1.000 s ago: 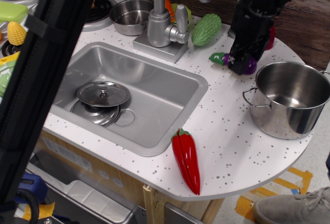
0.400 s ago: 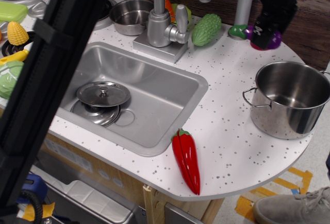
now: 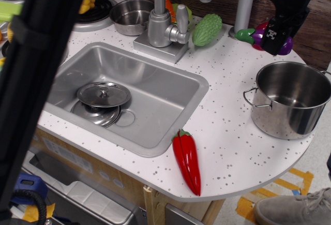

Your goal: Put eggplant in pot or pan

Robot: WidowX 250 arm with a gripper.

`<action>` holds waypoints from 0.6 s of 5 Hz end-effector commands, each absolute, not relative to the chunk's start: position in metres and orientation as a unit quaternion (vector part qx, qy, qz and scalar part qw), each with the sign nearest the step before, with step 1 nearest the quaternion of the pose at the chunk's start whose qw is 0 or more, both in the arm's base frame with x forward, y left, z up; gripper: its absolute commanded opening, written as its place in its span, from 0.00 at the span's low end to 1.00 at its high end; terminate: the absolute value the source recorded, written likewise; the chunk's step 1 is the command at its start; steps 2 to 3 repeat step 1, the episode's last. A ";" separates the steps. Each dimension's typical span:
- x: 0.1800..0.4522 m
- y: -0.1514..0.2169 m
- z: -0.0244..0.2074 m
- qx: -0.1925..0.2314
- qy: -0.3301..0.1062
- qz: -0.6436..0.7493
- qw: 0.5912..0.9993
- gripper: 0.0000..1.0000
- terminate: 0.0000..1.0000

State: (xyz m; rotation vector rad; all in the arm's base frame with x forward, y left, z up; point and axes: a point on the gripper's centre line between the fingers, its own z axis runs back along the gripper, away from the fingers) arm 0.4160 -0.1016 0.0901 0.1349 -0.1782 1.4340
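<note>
Now the gripper (image 3: pixel 275 38) holds the eggplant (image 3: pixel 257 34) up at the far right, just beyond the pot (image 3: pixel 292 101).

From the one view we have, the fingers look closed on the purple body, though the dark gripper hides the exact contact, so that is my reading rather than something plain to see. Its long axis runs roughly left to right, green stem cap pointing left, purple end poking out on the gripper's right side. It looks to be lifted off the counter (image 3: pixel 227 80), but from here I cannot be sure. What matters next: the pot's open mouth lies nearer to us than the eggplant and slightly right, so the carry should come toward the near edge before letting go. A red pepper (image 3: pixel 187 160) lies well clear near the front edge, and the sink (image 3: pixel 155 85) sits left.
</note>
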 end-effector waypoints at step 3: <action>0.397 -0.124 0.139 0.036 -0.114 0.670 0.733 0.00 1.00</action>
